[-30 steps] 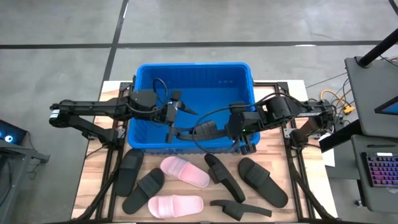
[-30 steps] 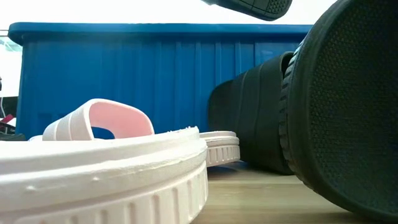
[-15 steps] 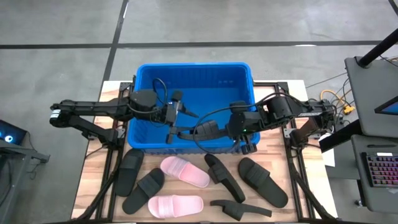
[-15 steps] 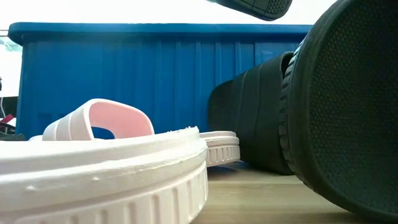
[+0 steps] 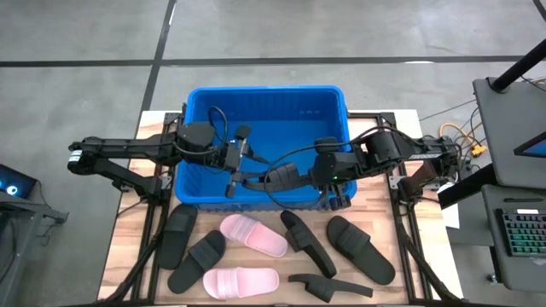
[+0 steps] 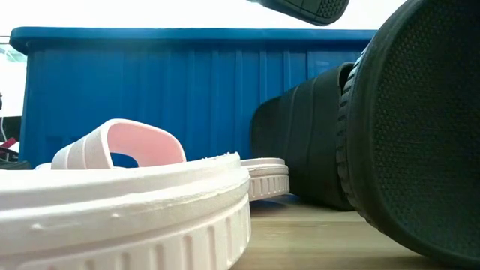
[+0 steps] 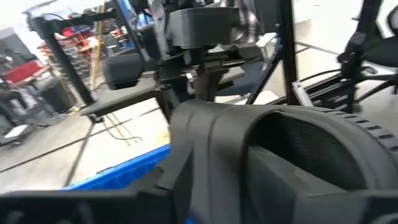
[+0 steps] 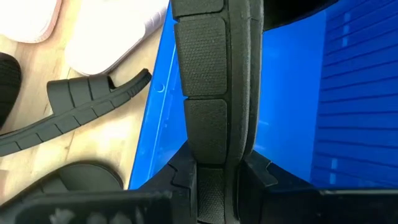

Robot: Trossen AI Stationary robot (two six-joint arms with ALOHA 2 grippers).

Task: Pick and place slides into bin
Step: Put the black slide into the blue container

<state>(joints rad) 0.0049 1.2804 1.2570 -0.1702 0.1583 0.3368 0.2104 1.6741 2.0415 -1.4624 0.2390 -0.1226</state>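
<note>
Bin: blue tub, floor bare.
Held slide: black slide over the bin's near rim, clamped by right gripper.
Left gripper: inside bin, jaw state unclear.
Table: seven slides.

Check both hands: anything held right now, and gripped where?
The right hand holds a black slide by one end of its sole, over the bin. The left hand is at the slide's other end; whether it grips cannot be told.

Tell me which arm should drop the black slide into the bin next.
Right. The right gripper is shut on the black slide, held above the bin near its front wall. The left gripper hovers beside it over the bin, at the slide's other end; whether it grips cannot be told.
</note>
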